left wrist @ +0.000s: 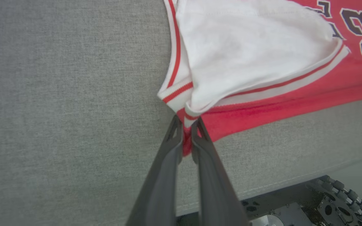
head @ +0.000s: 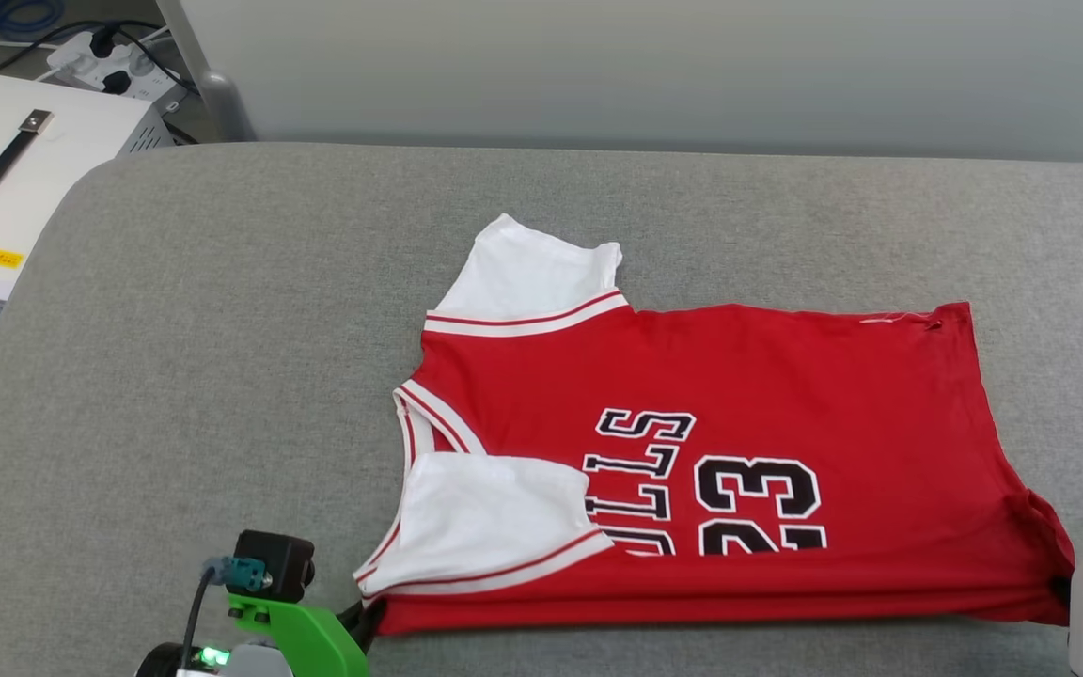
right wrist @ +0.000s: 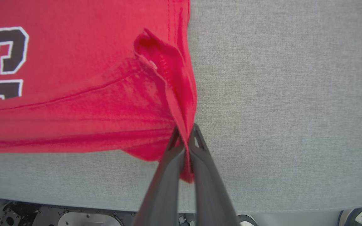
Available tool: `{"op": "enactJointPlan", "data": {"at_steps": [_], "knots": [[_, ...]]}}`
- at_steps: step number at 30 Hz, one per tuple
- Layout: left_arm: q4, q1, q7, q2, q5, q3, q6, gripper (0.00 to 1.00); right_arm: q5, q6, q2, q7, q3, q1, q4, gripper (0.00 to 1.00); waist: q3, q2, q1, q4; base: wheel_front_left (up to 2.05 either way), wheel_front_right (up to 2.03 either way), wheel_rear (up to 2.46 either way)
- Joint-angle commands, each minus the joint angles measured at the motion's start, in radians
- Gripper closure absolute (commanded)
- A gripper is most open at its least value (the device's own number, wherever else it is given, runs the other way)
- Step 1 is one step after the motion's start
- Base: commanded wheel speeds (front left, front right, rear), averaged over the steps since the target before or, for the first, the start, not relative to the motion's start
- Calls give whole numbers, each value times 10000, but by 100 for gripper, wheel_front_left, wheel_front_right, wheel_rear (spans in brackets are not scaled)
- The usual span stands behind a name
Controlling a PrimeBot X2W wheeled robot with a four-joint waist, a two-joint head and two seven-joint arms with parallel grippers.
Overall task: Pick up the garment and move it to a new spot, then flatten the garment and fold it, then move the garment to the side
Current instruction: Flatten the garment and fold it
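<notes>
lying flat on grey table (head: pixel 222 329): garment (head: pixel 739 451), long axis 9-to-3 o'clock, collar at 9. left gripper (left wrist: pixel 185 125) pinches its 7 o'clock shoulder corner; right gripper (right wrist: pixel 185 131) pinches the 5 o'clock hem corner; cloth spreads toward 12.

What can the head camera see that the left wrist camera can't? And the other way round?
Head camera: the whole red garment lying on the table, its far white sleeve, and a white box with a black handle beside the table.
Left wrist camera: up close, the left jaws shut on the garment's near corner, and a bit of the robot's base below the table edge.
Both: the near white sleeve, the number 23 and the grey table.
</notes>
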Motion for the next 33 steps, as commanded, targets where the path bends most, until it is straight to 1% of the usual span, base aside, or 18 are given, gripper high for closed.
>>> {"op": "enactJointPlan", "data": {"at_steps": [1, 6, 12, 13, 14, 15, 19, 23, 27, 31, 33], "knots": [[168, 131, 15, 28, -4, 28, -20, 100, -179, -11, -38, -25, -209, 159, 14, 100, 35, 0, 0, -4, 0, 0, 0], [616, -49, 16, -148, 34, -102, -187, 100, -269, -11, 238, -347, -67, 220, 383, 100, 146, 0, 0, -11, 0, 0, 0], [1007, -275, 19, -347, 96, -266, -400, 100, -294, -11, 371, -724, 152, 77, 779, 100, 280, 0, 0, -7, 0, 0, 0], [1040, -306, -15, -382, 109, -271, -418, 59, -272, -11, 378, -759, 188, 58, 816, 100, 293, 0, 0, -3, 0, 0, 0], [1079, -346, -87, -407, 166, -282, -429, 1, -242, -11, 367, -844, 251, 32, 831, 35, 294, 0, 0, 1, 0, 0, 0], [1115, -369, -128, -427, 199, -291, -432, 0, -226, -11, 357, -916, 286, 15, 844, 0, 287, 0, 0, 3, 0, 0, 0], [1210, -422, -350, -535, 233, -259, -464, 0, -86, -11, 185, -1318, 569, -33, 827, 0, 75, 0, 0, 6, 0, 0, 0], [1144, -498, -846, -545, 386, -91, -435, 0, 43, -11, 16, -1826, 710, -43, 613, 0, -222, 0, 0, -9, 0, 0, 0], [894, -786, -2075, -607, 918, 244, -377, 0, 188, -11, -153, -2682, 852, -120, 183, 0, -479, 0, 0, -16, 0, 0, 0], [746, -955, -3515, -772, 1401, 554, -419, 0, 305, -11, -255, -3917, 974, -177, -202, 0, -645, 0, 0, -27, 0, 0, 0], [738, -992, -4251, -862, 1635, 701, -417, 0, 320, -11, -265, -4703, 1080, -202, -372, 0, -676, 0, 0, -40, 0, 0, 0]]}}
